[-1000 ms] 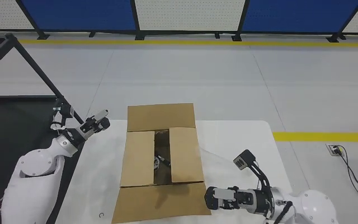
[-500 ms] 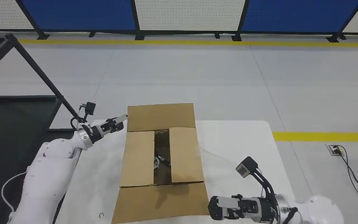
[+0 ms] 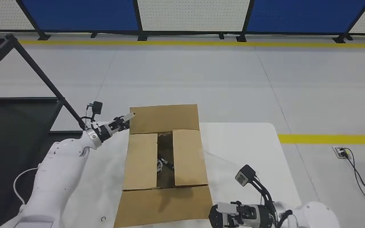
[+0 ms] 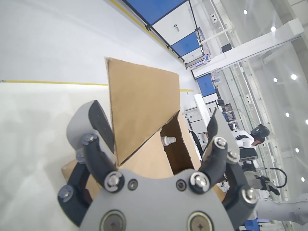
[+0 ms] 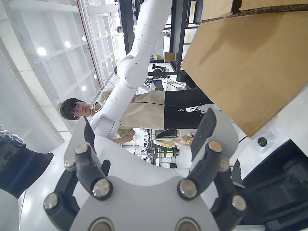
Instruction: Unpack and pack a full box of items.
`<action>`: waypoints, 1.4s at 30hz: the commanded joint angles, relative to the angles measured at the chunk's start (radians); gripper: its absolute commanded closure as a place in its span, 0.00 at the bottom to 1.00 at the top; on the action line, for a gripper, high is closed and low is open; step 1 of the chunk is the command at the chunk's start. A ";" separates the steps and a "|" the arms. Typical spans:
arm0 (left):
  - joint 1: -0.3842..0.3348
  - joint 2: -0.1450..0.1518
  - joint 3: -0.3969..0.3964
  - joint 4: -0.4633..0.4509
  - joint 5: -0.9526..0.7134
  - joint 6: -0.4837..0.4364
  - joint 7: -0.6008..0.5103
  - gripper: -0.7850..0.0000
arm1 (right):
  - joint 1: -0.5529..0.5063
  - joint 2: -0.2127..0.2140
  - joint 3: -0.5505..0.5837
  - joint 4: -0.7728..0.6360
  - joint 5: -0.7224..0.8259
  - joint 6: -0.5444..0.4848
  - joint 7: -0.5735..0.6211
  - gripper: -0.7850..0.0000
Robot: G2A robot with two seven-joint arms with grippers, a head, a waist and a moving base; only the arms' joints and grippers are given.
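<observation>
Straddling the side edge of the far flap (image 4: 144, 102) of the box (image 3: 141, 162) on the counter (image 3: 245, 142), the left jaws are set wide open, nothing gripped; the right jaws, likewise open and empty, are placed beside its near corner.

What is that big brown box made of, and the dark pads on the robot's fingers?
The box looks like plain corrugated cardboard, matte brown: its cut edges show the wavy inner layer. The finger pads look like black rubber or a similar soft plastic, matte, with a ridged face in the right wrist view; I can't be sure which.
</observation>
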 commanded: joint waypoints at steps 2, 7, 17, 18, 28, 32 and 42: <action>-0.006 -0.001 -0.004 0.015 -0.019 -0.010 -0.020 0.00 | -0.003 0.004 0.004 -0.009 0.009 -0.020 -0.018 0.00; -0.005 0.002 -0.016 0.021 -0.056 -0.054 -0.059 0.00 | -0.026 0.014 0.040 -0.030 0.018 -0.030 -0.040 0.00; 0.042 0.034 -0.037 -0.076 -0.137 -0.115 -0.059 0.00 | -0.072 0.044 0.092 -0.042 -0.090 0.107 -0.059 0.00; 0.052 0.040 -0.037 -0.095 -0.146 -0.116 -0.059 0.00 | -0.071 0.046 0.087 -0.034 -0.106 0.126 -0.063 0.00; 0.160 0.109 -0.002 -0.329 -0.234 -0.121 -0.054 0.00 | -0.019 0.066 0.008 0.028 -0.148 0.195 0.004 0.00; 0.195 0.141 0.018 -0.411 -0.273 -0.126 -0.049 0.00 | 0.012 0.069 -0.040 0.050 -0.127 0.163 0.032 0.00; 0.271 0.224 0.074 -0.576 -0.335 -0.139 -0.036 0.00 | 0.090 0.066 -0.137 0.057 -0.046 0.013 0.002 0.00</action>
